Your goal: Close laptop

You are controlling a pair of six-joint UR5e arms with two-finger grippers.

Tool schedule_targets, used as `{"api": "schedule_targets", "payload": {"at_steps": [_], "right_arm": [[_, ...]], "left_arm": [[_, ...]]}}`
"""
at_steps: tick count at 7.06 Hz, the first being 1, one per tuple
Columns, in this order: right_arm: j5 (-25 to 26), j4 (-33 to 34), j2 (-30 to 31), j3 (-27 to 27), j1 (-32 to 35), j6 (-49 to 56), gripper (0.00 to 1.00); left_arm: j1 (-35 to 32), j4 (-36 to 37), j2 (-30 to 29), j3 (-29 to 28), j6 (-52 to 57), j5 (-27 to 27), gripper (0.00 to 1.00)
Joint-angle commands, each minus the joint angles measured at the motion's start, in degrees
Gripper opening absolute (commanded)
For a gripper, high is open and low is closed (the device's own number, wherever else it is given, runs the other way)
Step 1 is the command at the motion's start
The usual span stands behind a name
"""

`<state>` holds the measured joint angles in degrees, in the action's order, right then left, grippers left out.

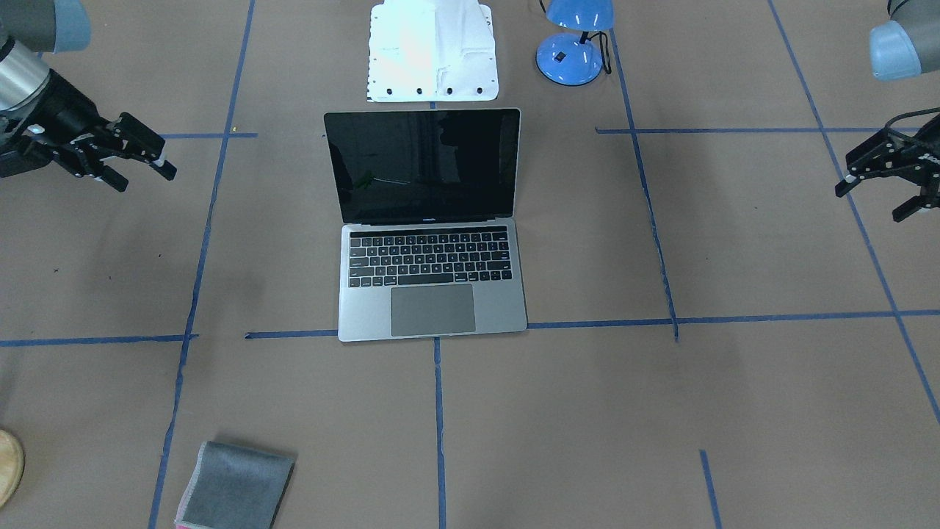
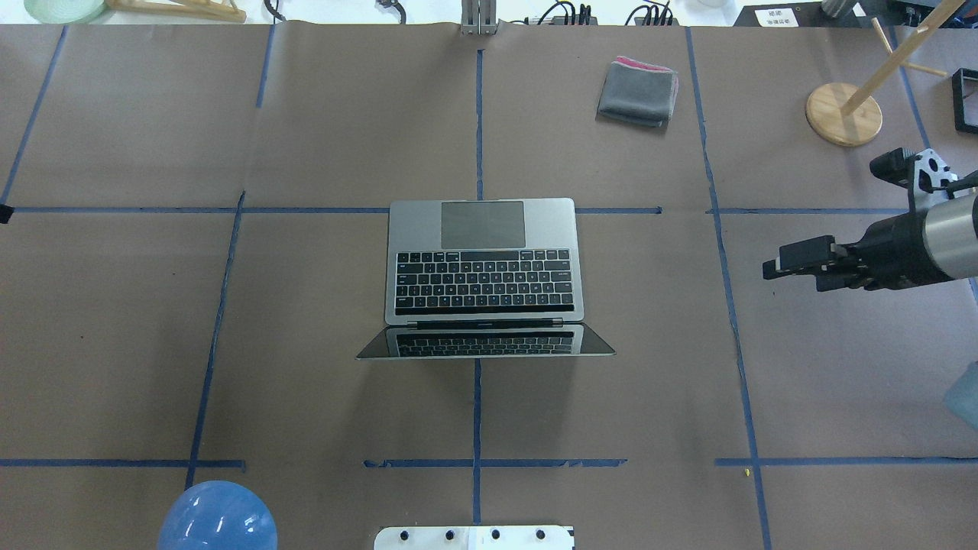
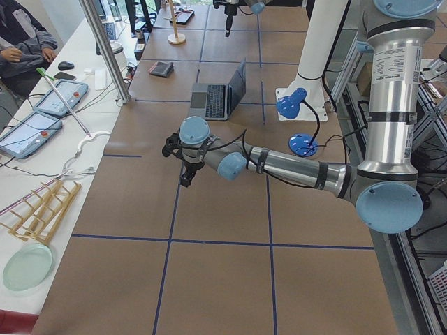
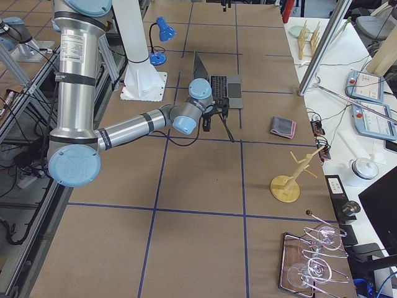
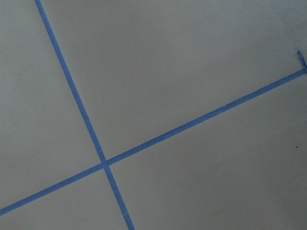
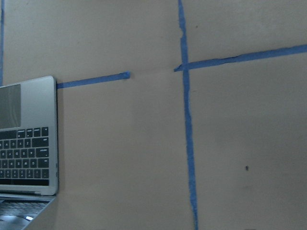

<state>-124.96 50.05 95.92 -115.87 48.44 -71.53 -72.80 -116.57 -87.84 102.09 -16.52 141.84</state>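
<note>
Not yet begun: lid up, whole closing to do.
Shows slim space-grey metal laptop point(image 1: 432, 220) at frame centre on brown-papered bench point(image 1: 661, 411), glossy screen raised. Finds left hand point(image 1: 874, 202) at right edge and right hand point(image 1: 143, 178) at left edge, both released, empty, well apart from it. Leaves bare bench either side; crowds only behind the lid's top edge, near white base plate point(image 1: 433, 51) and blue desk lamp point(image 1: 573, 44).

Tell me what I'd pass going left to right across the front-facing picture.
Right arm's black fingers → folded grey cloth → open space-grey metal laptop → blue desk lamp → left arm's black fingers.
</note>
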Motion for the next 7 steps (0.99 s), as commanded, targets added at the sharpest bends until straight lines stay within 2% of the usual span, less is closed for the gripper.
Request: {"api": "schedule_targets", "payload": {"at_steps": [1,2,3,4,5,6,7], "right_arm": [[14.4,-0.1,0.2,-5.5,-13.1,-9.7,0.99],[18.2,-0.1,0.3,-6.0,-17.5,-11.8,0.95],[21.0,0.0,1.3,-6.8,-21.3,-14.2,0.85],[24.1,0.0,2.1,-7.9,-25.5,-14.3,0.70],[24.5,-0.1,2.3,-8.1,-27.6,-14.3,0.44],[25.9,0.0,2.3,-8.5,-29.7,-14.3,0.20],[27.0,-0.1,2.2,-8.5,-31.6,-14.3,0.04]], "left_arm": [[6.9,-14.1,0.5,0.2,-18.0,6.4,1.00],[11.8,-22.7,0.3,0.1,-28.9,6.1,1.00],[15.5,-26.8,0.1,0.2,-35.3,5.9,1.00],[18.7,-27.1,-0.7,0.2,-37.9,5.7,0.97],[21.0,-27.1,-1.5,0.3,-39.5,3.4,0.62],[23.6,-27.1,-4.2,0.3,-44.4,2.1,0.16],[25.7,-27.4,-5.7,0.9,-46.0,0.1,0.00]]}}
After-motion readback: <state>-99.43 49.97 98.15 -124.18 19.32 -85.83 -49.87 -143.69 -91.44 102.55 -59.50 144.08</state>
